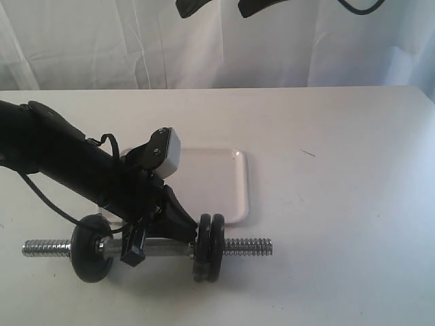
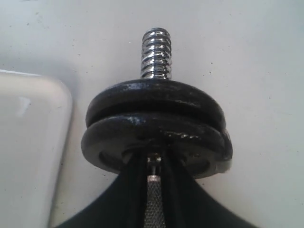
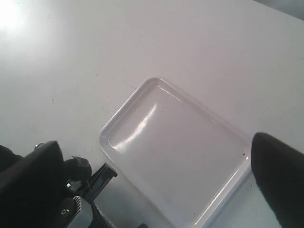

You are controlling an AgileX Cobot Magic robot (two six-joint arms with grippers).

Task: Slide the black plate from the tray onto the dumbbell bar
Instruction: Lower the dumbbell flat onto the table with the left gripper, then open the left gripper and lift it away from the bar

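The dumbbell bar point(image 1: 248, 246) lies on the table in front of the tray point(image 1: 234, 197), which holds nothing. Two black plates point(image 1: 209, 248) stand side by side on its right part, and a third black plate point(image 1: 92, 248) is on its left part. My left gripper point(image 1: 192, 238) reaches along the bar from the left. In the left wrist view its fingers point(image 2: 135, 190) straddle the knurled bar point(image 2: 154, 204) and their tips touch the near plate point(image 2: 142, 137). The threaded end point(image 2: 156, 52) sticks out beyond the plates. High above the tray point(image 3: 175, 156), my right gripper point(image 3: 152, 156) is open and holds nothing.
The white table point(image 1: 353, 170) spreads to the right of the tray and the bar. A white curtain point(image 1: 102, 41) hangs behind the table. The left arm point(image 1: 61, 159) lies across the left side above the bar. The right gripper's fingers point(image 1: 197, 7) show at the top edge.
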